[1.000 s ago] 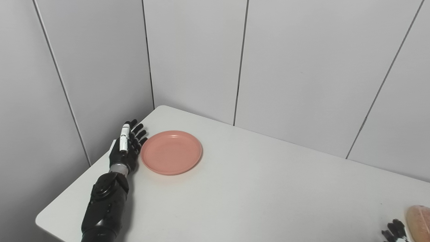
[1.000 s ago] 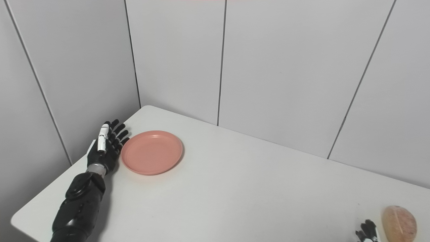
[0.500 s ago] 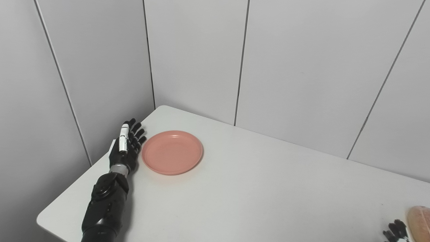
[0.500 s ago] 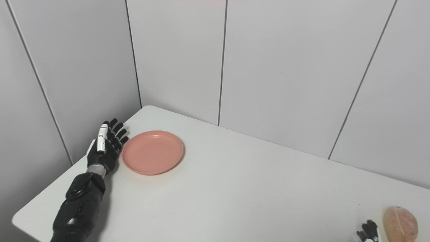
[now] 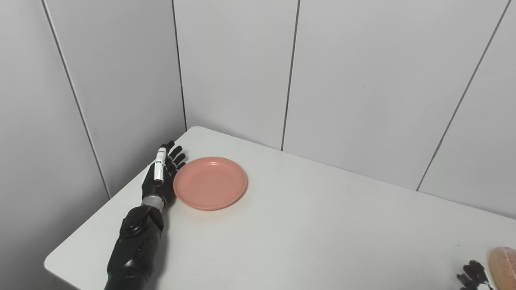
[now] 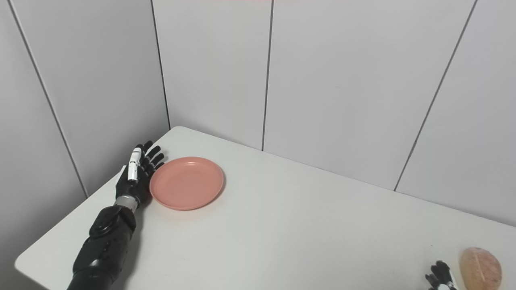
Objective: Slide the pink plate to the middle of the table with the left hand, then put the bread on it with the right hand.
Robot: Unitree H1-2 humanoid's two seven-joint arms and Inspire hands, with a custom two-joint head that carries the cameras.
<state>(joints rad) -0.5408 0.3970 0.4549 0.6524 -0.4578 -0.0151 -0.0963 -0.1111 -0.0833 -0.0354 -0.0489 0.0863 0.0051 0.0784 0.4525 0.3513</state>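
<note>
1. Plainly, the pink plate (image 5: 210,183) looks like light, stiff plastic with a low raised rim. It should glide easily on the smooth white worktop (image 5: 306,225), so a sideways push on the rim ought to serve better than a grasp.
2. It lies near the worktop's far left corner, well short of the middle.
3. The left hand (image 5: 160,175) stands edge-on against the plate's left rim, fingers (image 5: 175,154) straight and spread, holding nothing.
4. The bread (image 6: 481,268), likely soft and easily dented, rests at the near right edge, so cupping it from the sides seems wise.
5. The right hand (image 6: 441,277) waits just beside it; only its fingertips show, so I cannot tell their state.
6. Compared with a second ago, the left hand has moved against the rim and the plate has shifted slightly rightward.
</note>
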